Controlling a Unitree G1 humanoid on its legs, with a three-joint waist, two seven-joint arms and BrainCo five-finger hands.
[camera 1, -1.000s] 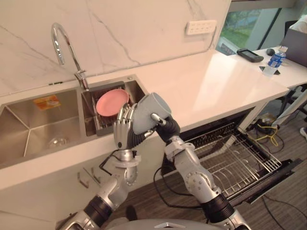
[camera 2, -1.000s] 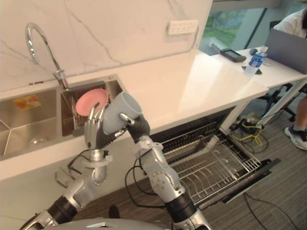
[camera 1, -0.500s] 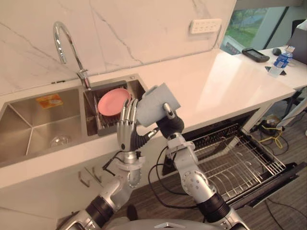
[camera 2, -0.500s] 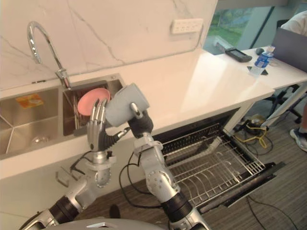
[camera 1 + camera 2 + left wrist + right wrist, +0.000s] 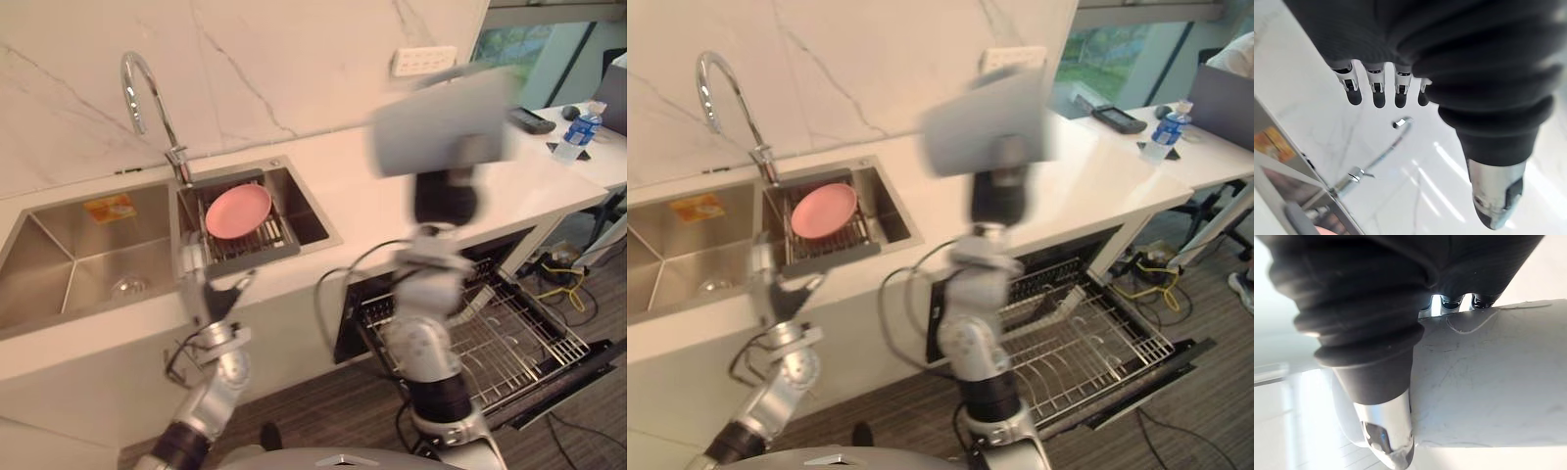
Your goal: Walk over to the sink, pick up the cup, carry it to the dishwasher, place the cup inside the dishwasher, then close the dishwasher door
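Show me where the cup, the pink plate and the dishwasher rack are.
cup (image 5: 446, 122), left eye view, middle of its grey side.
pink plate (image 5: 238, 209), left eye view, centre of its face.
dishwasher rack (image 5: 519, 333), left eye view, wire grid of the pulled-out rack.

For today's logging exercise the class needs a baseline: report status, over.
Left hand open, low by counter. Right hand shut on cup, raised. Dishwasher open, nothing seen blocking.

White counter with steel sink
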